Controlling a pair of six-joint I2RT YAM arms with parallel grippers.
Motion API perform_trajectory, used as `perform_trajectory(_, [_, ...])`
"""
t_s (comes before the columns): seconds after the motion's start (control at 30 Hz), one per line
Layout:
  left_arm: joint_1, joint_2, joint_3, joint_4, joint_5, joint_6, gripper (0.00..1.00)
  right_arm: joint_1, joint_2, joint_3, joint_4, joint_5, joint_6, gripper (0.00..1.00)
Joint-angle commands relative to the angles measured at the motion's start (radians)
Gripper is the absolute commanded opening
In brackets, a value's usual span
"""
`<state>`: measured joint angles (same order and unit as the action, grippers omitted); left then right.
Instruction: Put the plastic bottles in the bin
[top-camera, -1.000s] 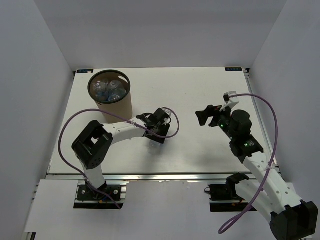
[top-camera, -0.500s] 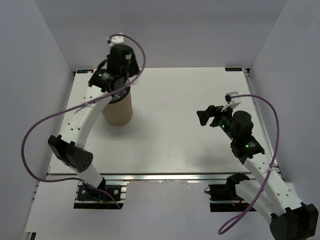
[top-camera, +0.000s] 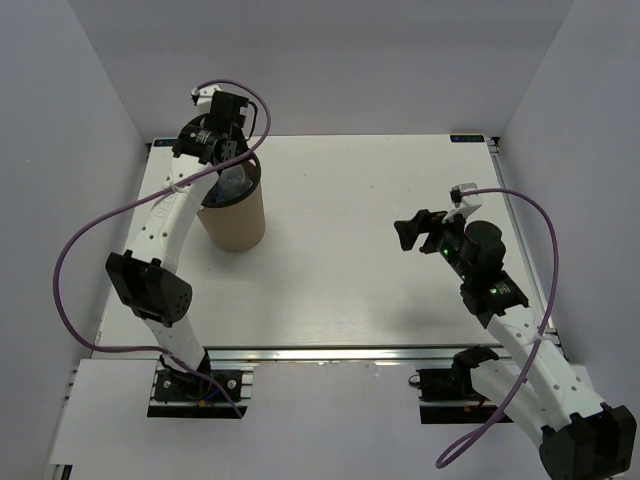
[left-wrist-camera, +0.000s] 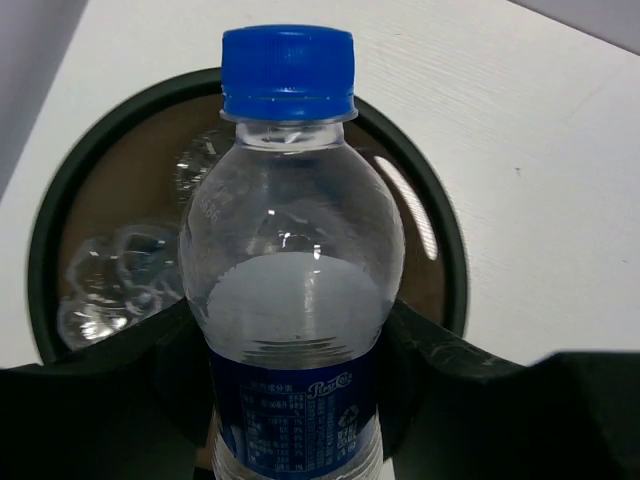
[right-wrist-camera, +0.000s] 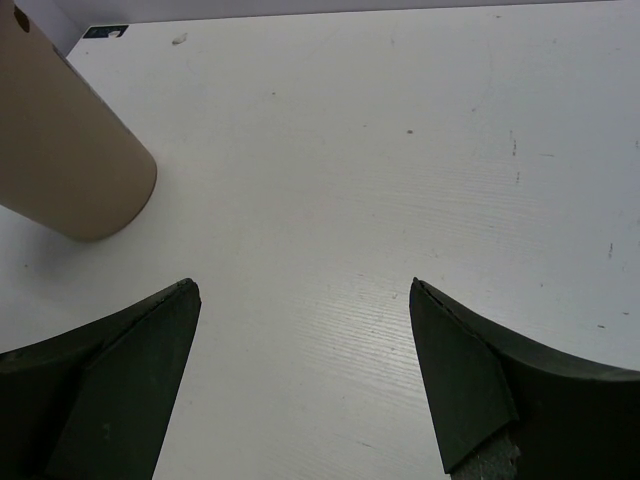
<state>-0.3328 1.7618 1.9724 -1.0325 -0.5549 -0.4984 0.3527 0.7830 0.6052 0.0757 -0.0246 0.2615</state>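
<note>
Left gripper up over bin, fingers pinching water bottle at blue label, blue cap pointing away, bottle right above dark-rimmed opening. Other crinkled bottles lie down inside bin. Right gripper hovers spread wide over white table, well apart from bin

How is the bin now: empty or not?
Not empty: crinkled clear bottles lie inside the bin, seen behind the bottle that the left gripper holds.

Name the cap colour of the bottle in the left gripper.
Blue. The cap of the bottle shows best in the left wrist view.
</note>
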Motion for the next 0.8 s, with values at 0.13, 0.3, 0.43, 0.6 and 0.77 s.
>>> perform_trajectory(0.13, [0.015,-0.048,0.042,-0.034,-0.049,0.0,0.98,-0.008,0.001,-0.005,0.019,0.049,0.004,0.89])
perform_trajectory(0.3, [0.014,-0.038,0.048,-0.029,-0.027,0.021,0.98,-0.008,-0.004,-0.007,0.018,0.058,0.004,0.89])
perform_trajectory(0.43, [0.015,-0.022,0.097,-0.032,0.001,0.034,0.98,-0.009,-0.005,-0.007,0.018,0.061,0.004,0.89])
perform_trajectory(0.6, [0.014,-0.021,0.264,-0.047,0.038,0.073,0.98,-0.009,-0.004,-0.004,0.016,0.069,0.002,0.89])
perform_trajectory(0.77, [0.015,-0.102,0.253,-0.002,0.02,0.103,0.98,-0.009,-0.001,-0.005,0.018,0.064,0.004,0.89])
